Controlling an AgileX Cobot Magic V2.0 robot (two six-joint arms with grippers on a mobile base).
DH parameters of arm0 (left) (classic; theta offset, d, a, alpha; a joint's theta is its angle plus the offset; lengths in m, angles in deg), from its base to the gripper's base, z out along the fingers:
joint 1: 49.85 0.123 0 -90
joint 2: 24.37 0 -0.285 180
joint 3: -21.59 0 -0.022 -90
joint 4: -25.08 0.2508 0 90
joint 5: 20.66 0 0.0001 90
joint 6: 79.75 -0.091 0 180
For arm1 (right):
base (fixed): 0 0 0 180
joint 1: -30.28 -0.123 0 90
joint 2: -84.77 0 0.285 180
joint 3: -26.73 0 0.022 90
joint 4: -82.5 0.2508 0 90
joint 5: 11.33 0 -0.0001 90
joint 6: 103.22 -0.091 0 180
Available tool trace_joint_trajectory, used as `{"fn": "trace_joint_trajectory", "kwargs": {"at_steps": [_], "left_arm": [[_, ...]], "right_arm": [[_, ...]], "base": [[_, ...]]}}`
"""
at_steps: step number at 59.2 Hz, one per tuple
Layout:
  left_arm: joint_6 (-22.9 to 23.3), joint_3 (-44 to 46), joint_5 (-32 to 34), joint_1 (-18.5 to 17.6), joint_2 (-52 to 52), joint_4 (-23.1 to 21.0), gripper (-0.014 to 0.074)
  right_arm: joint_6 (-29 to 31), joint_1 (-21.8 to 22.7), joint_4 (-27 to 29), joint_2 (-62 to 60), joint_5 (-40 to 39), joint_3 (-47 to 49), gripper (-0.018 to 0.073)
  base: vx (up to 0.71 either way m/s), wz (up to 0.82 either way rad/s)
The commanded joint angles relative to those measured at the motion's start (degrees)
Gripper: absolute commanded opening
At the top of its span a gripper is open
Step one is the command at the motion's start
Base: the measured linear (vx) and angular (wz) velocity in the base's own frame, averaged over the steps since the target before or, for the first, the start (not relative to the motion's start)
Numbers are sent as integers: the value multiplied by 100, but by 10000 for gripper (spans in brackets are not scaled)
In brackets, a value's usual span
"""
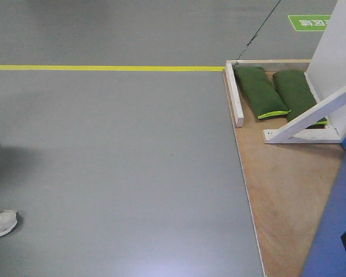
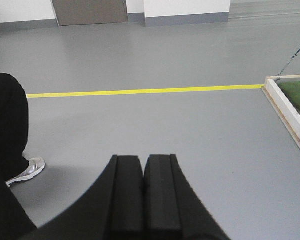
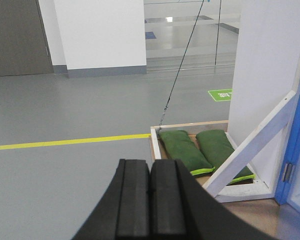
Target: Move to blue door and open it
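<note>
Grey floor (image 1: pixel 115 173) fills most of the front view; a yellow line (image 1: pixel 104 67) runs across it and ends at the plywood base (image 1: pixel 288 196) on the rt; on that base stands the white braced panel (image 3: pixel 262 75), w/ two green sandbags (image 1: pixel 279 92) lying side by side behind its slanted brace; the blue door (image 1: pixel 333 231) is at the far rt, only a glossy strip in the front view's bottom rt corner, and a thin blue edge w/ a small grey metal plate in the rt wrist view; no handle is in sight.

Left gripper (image 2: pixel 144 162) has its pads pressed together, nothing between them; right gripper (image 3: pixel 150 167) the same, closed and empty; the left points over bare floor, the right towards the plywood base, both well apart from the door.

Step, as I judge it: the approach, early on; best to swing the base rt until the door face and handle sit centred in the front view; come in square, mind the base's raised lip; spread one gripper's pads before reaching; a person's shoe (image 1: pixel 1 224) is near on the lt, so go slow.
</note>
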Motion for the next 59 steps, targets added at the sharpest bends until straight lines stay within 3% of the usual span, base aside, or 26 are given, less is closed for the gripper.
{"fn": "trace_joint_trajectory", "kwargs": {"at_steps": [1, 59], "left_arm": [[18, -22, 447, -44, -89, 0, 70], [18, -22, 447, -44, -83, 0, 70]], "right_arm": [[25, -3, -12, -121, -482, -114, 2], [25, 93, -12, 81, -484, 108, 2]], "base": [[13, -5], [2, -1]]}}
